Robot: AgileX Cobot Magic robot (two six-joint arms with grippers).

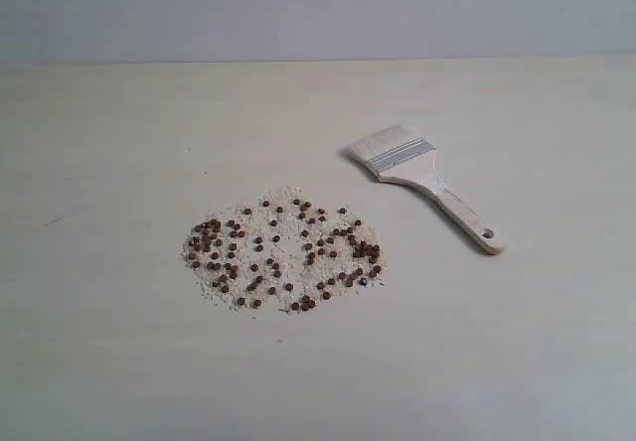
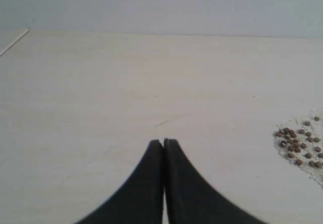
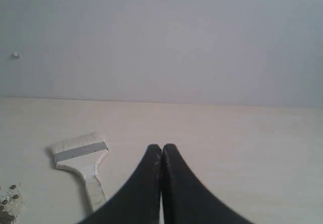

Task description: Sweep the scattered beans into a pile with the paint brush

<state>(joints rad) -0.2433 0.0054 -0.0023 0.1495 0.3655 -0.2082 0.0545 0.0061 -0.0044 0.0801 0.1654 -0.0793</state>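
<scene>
In the exterior view, the beans (image 1: 283, 252) are lying scattered in a loose round patch over whitish crumbs on the pale table (image 1: 109, 143). The paint brush (image 1: 422, 181) is resting flat near them on their right, apart from them, with its bristles toward the wall (image 1: 397, 4).

In the left wrist view, the left gripper (image 2: 163, 142) is hanging over bare table with its jaws pressed together and empty.

In the right wrist view, the right gripper (image 3: 161, 147) is likewise closed and empty, apart from the paint brush (image 3: 81, 156).
</scene>
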